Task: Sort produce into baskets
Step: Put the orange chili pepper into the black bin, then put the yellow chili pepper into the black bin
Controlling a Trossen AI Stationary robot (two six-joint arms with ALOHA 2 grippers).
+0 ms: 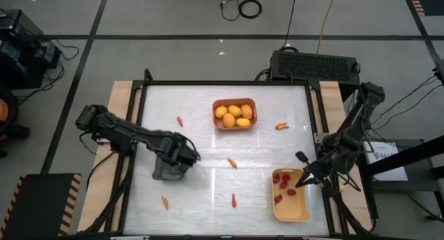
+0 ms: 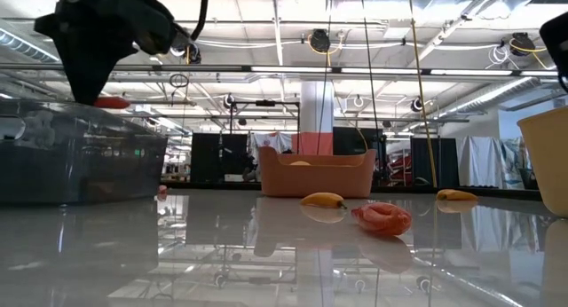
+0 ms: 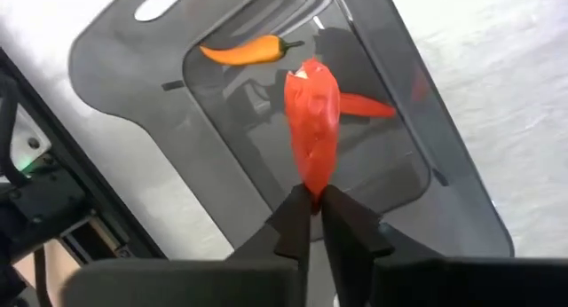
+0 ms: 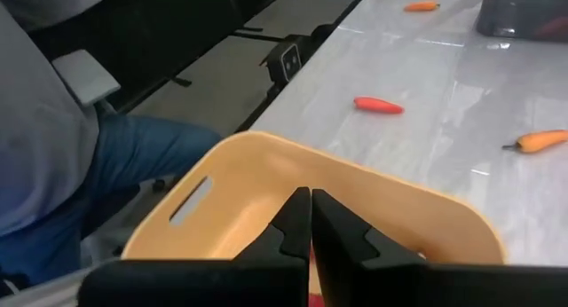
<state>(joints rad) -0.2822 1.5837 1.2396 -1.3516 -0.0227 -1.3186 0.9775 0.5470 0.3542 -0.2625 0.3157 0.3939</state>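
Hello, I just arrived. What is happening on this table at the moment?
The robot is sorting toy produce into baskets. The left gripper holds a red chili by its end over the dark grey basket, which already contains an orange chili and another red one. The right gripper is shut, over the yellow basket of red berries. The orange basket holds the round fruits. Several chilies lie loose on the table.

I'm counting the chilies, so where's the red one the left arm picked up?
In the left wrist view the red chili is pinched in the left tool just above the dark grey basket, over an orange chili already inside.
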